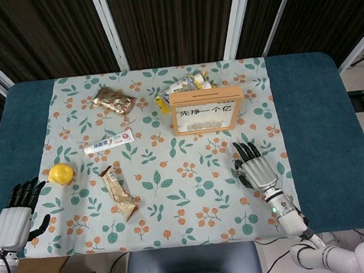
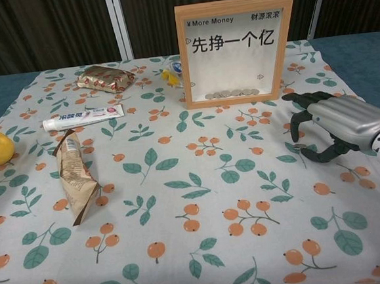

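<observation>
My right hand (image 1: 257,169) hovers low over the flowered cloth, in front and to the right of the wooden coin frame (image 1: 206,110). In the chest view this right hand (image 2: 332,128) has its fingers arched down and spread, gripping nothing. A small greyish disc (image 2: 300,146) lies on the cloth under its fingertips. My left hand (image 1: 15,213) hovers above the table's near left edge with its fingers apart and empty. The yellow lemon (image 1: 60,173) is the thing nearest to it, just beyond the fingertips.
A crumpled brown snack wrapper (image 1: 119,194) lies near the lemon, with a toothpaste tube (image 1: 109,141) and a gold packet (image 1: 114,101) further back. Small packets (image 1: 186,84) are piled behind the frame. Coins (image 2: 231,94) sit inside the frame's bottom.
</observation>
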You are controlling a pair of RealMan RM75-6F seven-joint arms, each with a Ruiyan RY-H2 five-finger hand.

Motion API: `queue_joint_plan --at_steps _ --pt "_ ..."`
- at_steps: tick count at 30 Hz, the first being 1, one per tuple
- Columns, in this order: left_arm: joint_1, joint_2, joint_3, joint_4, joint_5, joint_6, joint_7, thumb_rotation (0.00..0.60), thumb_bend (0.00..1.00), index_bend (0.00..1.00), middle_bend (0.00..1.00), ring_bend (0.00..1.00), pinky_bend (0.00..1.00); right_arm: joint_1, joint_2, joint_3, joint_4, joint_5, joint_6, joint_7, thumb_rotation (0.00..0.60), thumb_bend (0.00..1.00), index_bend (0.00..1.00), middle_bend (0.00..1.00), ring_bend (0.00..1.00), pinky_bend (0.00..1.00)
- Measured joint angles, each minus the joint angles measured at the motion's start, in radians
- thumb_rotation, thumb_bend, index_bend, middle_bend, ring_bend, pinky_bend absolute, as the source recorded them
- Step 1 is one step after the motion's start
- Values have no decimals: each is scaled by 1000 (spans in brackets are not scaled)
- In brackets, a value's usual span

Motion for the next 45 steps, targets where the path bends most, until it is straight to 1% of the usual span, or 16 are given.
queue_joint_plan --at_steps 5,16,24,38,45 --pt "0 0 0 0 -1 0 1 600 375 0 0 0 0 2 -6 -1 15 -6 5 10 600 523 561 68 0 0" --pt "-4 1 -2 -3 -7 -8 7 600 376 0 0 0 0 7 -14 -1 33 -18 16 33 600 533 596 91 0 0" --pt "-3 2 0 -3 -13 -15 9 600 377 0 0 0 0 12 -24 4 45 -10 4 37 600 542 605 96 0 0" --pt "-2 4 0 -2 -17 -17 8 600 376 0 0 0 0 15 -28 13 40 5 -5 28 600 588 653 112 0 0" --pt "-2 1 1 4 -19 -19 3 600 377 0 0 0 0 15 -30 19 39 8 3 29 600 610 701 118 0 0"
